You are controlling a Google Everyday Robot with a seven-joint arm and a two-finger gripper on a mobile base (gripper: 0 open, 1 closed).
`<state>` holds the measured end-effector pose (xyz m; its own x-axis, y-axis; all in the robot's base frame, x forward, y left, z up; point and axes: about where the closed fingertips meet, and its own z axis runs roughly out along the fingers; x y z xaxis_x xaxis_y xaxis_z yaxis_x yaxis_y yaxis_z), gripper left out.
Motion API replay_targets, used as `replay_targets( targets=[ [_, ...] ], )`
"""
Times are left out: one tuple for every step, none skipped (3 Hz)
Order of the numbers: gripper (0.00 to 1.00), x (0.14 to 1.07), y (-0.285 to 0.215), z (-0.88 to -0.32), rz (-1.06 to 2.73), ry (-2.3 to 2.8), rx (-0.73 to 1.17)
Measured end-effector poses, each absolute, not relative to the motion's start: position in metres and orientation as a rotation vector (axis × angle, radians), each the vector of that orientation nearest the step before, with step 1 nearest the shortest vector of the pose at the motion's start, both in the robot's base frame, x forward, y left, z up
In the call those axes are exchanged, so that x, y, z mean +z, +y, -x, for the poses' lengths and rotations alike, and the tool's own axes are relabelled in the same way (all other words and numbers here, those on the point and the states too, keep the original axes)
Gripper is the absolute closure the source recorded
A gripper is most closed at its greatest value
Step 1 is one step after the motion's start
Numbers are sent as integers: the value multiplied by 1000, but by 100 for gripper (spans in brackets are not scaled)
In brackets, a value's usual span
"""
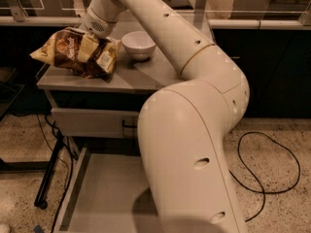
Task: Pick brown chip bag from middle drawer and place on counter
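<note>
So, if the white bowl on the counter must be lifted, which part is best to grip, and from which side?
Probably grip the bowl by its near rim, coming from above: it stands upright and open, so the thin wall suits a pinch, and the arm passes behind it. The pincer is at the chip bag, on the counter beside the bowl.
</note>
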<state>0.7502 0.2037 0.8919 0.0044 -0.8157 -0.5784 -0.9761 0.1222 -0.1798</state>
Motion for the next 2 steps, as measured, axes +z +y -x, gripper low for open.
replay_targets(
  targets=[
    [0, 892, 204, -750, 1730, 1847, 372],
    [0, 892, 204, -750, 1730, 1847, 372]
  ],
)
